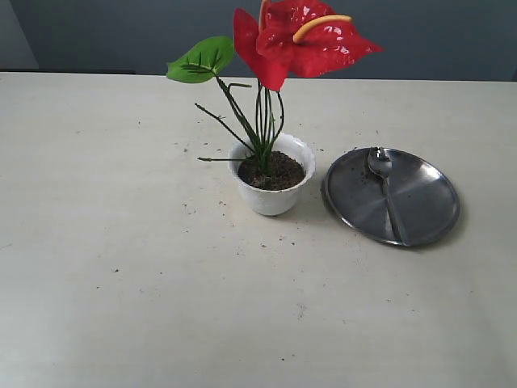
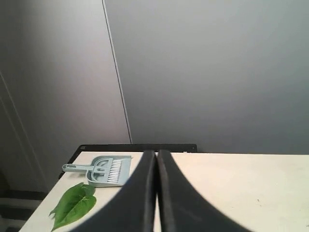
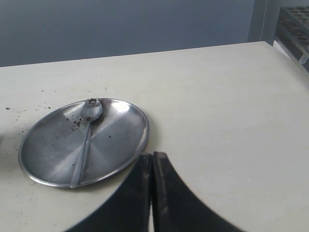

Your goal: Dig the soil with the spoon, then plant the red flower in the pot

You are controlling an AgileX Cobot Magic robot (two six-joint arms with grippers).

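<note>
Standing in the soil point(image 1: 279, 171) of the white pot point(image 1: 273, 198), the red flower point(image 1: 303, 40) looks top-heavy, so a bump could tip it. The spoon point(image 1: 386, 194) lies on the plate point(image 1: 428, 214). The left gripper point(image 2: 156, 153) and right gripper point(image 3: 152, 156) have jaws together, holding nothing.

The tool point(image 2: 156, 155) is seen at the bottom centre of the frame, its two dark fingers point(image 2: 137, 195) pressed together with nothing held between them. A pale worktop point(image 2: 241, 188) is spread out behind it. In the lower left, a light blue dustpan point(image 2: 104, 170) with a brush is laid on the worktop. A green leaf point(image 2: 73, 205) is seen just below it. The upper frame is filled by a grey wall point(image 2: 217, 72).
</note>
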